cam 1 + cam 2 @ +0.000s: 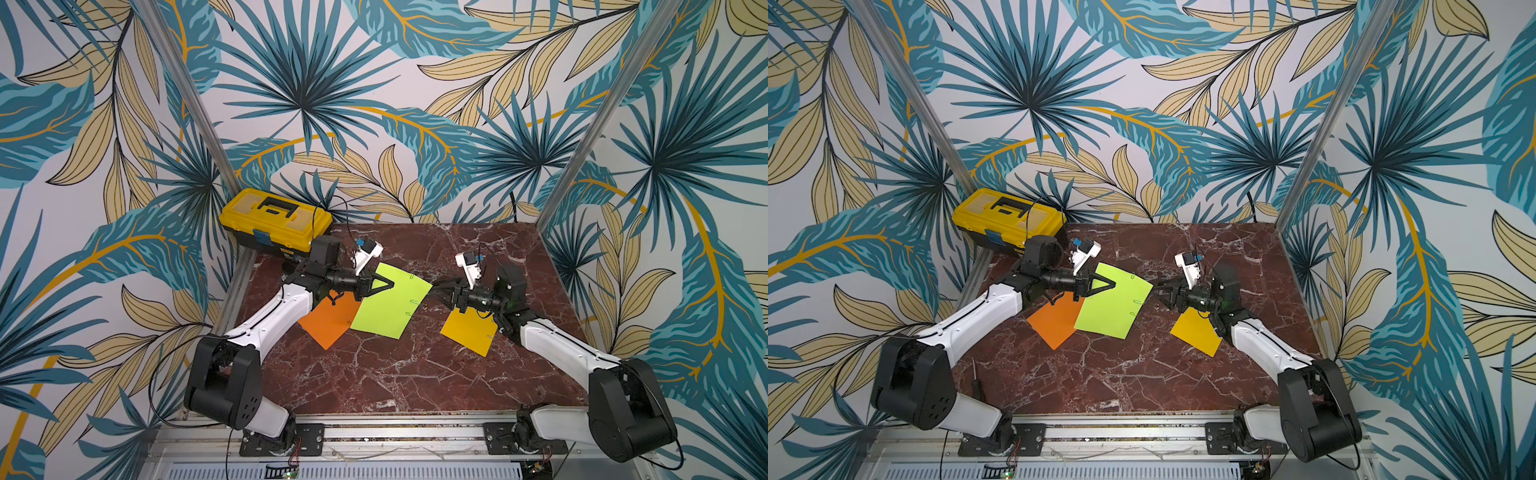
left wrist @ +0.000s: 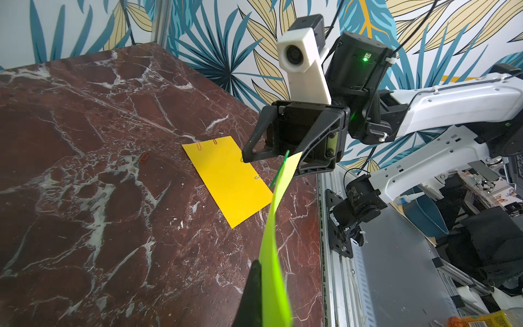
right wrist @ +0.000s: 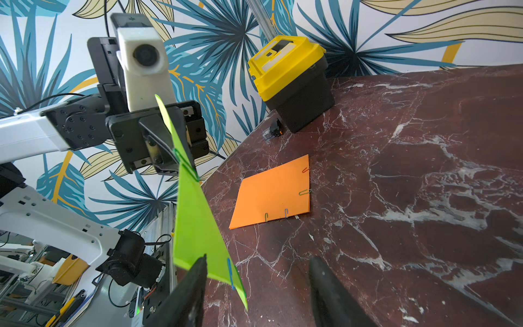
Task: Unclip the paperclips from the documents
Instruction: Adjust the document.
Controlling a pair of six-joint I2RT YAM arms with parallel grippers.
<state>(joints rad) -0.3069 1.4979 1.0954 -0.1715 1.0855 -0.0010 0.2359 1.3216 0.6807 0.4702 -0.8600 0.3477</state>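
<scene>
My left gripper is shut on the lime green document and holds its left edge up off the table, edge-on in the left wrist view. My right gripper is open at the sheet's right corner, where a blue paperclip sits between its fingers without being gripped. More paperclips line that edge. The orange document lies flat with several paperclips, partly under the green sheet. The golden yellow document lies under the right arm with paperclips.
A yellow toolbox stands at the back left corner of the marble table. A loose red paperclip lies on the marble. A screwdriver rests by the left arm's base.
</scene>
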